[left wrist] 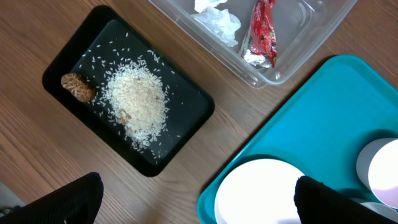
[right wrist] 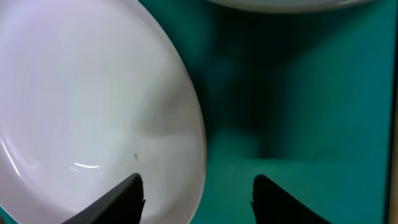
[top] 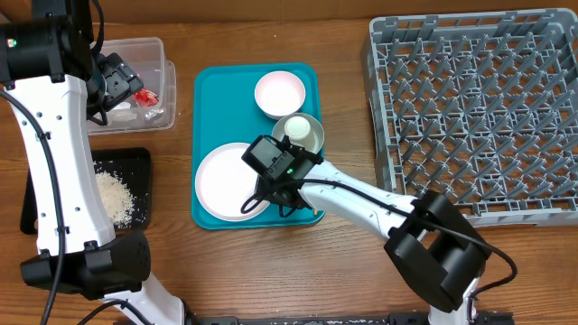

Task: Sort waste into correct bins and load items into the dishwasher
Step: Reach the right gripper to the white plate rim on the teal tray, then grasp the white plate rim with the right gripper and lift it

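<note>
A white plate (top: 219,181) lies on a teal tray (top: 209,90), with a white bowl (top: 280,92) and a grey bowl (top: 312,122) holding a small white cup (top: 296,132) behind it. My right gripper (top: 262,188) is open, low over the plate's right rim. In the right wrist view its fingers (right wrist: 199,194) straddle the plate's (right wrist: 93,93) edge, one over the plate, one over the tray (right wrist: 298,106). My left gripper (top: 116,79) is open and empty, high near the clear tub (top: 161,54). The wooden stick is mostly hidden under my right arm.
The clear tub (left wrist: 292,59) holds white napkins (left wrist: 217,18) and a red wrapper (left wrist: 262,31). The black tray (left wrist: 186,127) holds rice crumbs (left wrist: 134,99) and a brown lump (left wrist: 78,87). The grey dish rack (top: 479,108) stands at the right, empty.
</note>
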